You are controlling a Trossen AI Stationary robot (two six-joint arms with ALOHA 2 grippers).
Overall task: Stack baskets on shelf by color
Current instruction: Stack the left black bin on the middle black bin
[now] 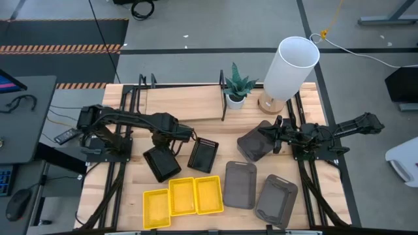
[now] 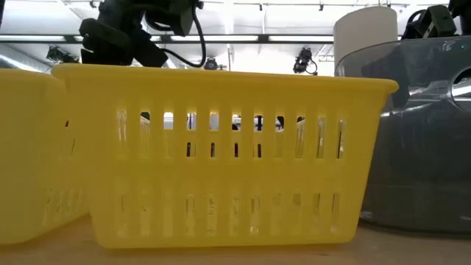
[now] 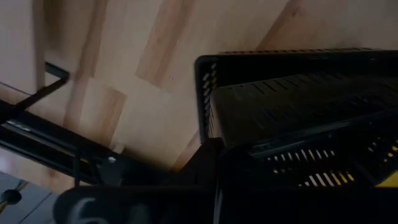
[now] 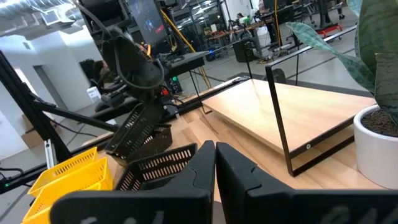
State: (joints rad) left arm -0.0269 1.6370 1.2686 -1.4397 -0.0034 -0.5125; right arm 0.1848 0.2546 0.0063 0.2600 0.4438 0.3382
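High view: left gripper [image 1: 164, 145] grips a tilted black basket [image 1: 162, 163] at its 1 o'clock; right gripper [image 1: 274, 138] is closed, empty, over a grey basket [image 1: 253, 145] at its 3 o'clock. Right wrist view: fingers [image 4: 202, 163] closed together

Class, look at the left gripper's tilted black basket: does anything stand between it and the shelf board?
Nothing visible does. The left gripper holds the tilted black basket just in front of the shelf, whose board is bare; the plant pot stands off to one end.

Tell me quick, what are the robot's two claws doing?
Left gripper: shut on a tilted black basket.
Right gripper: at a dark grey basket; shut, holding nothing.
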